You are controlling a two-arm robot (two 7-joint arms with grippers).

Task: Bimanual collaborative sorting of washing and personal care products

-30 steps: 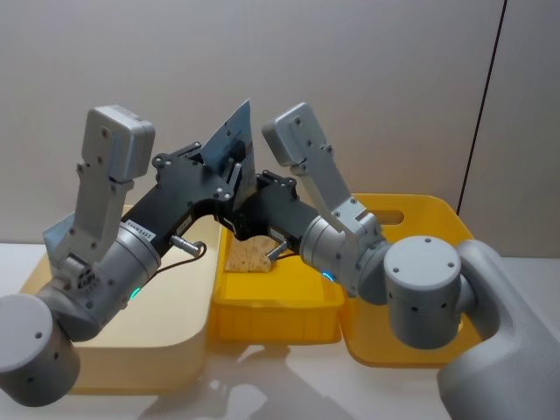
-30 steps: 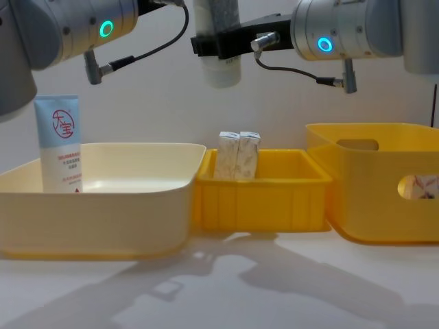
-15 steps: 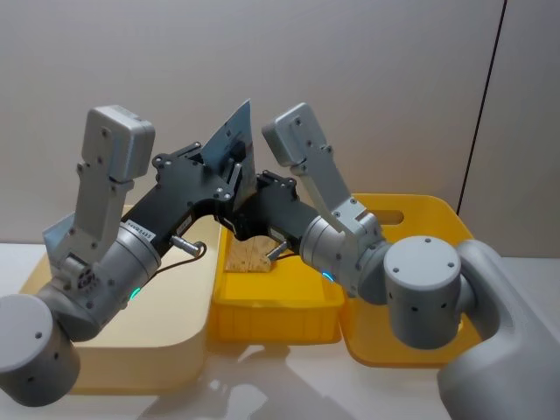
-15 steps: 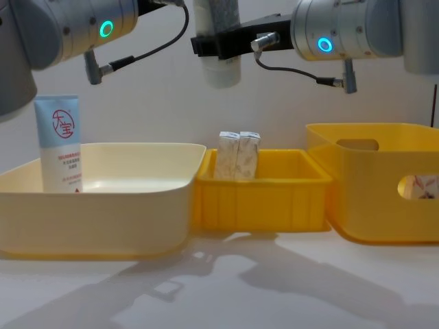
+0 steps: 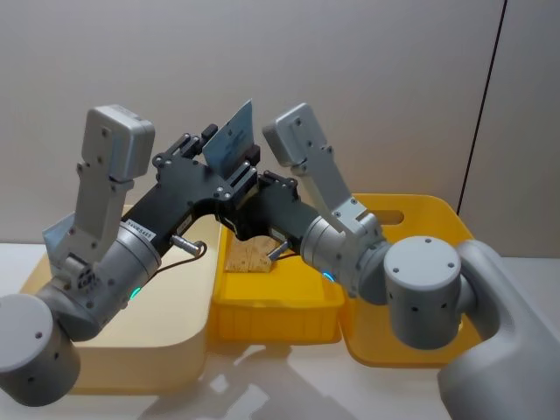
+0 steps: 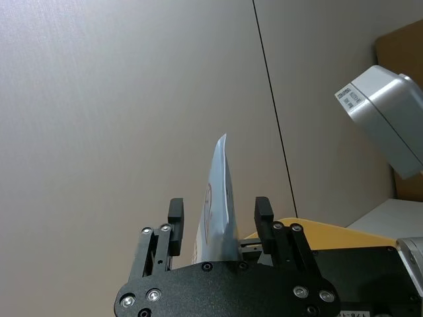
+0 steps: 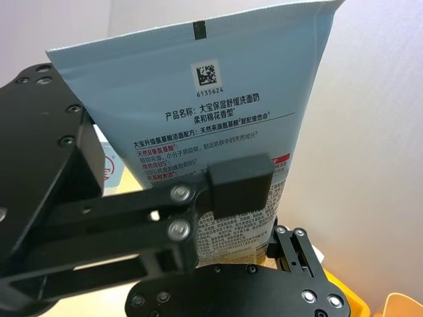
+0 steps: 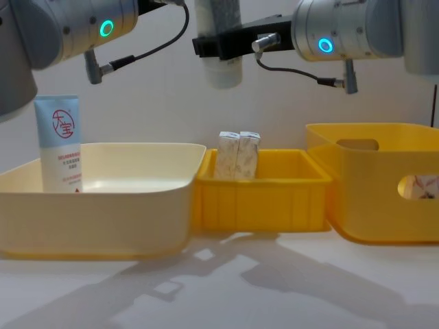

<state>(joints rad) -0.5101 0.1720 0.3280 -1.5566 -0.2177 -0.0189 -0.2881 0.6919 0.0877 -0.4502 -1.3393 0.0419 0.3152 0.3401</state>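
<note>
A squeeze tube [image 5: 232, 140] with a light blue top and white body is held high above the middle yellow bin [image 8: 260, 202]. My right gripper [image 5: 249, 188] is shut on its lower end, which hangs down in the chest view as the tube [image 8: 223, 65]. My left gripper [image 6: 219, 211] stands open around the tube [image 6: 221, 185], one finger on each side with small gaps. The right wrist view shows the tube's printed face [image 7: 198, 86] with a left finger across it. Another tube [image 8: 58, 140] stands upright in the cream bin [image 8: 103, 205]. Two cartons [image 8: 238, 154] stand in the middle bin.
A large yellow bin [image 8: 377, 199] with a handle hole sits at the right, a carton [image 8: 422, 185] showing through the hole. The three bins stand side by side on a white table [image 8: 219, 288], with a wall close behind.
The tube has turned in the head view, its light blue face now showing more squarely and the left fingers visible beside it. Its hanging end shifted slightly right in the chest view.
</note>
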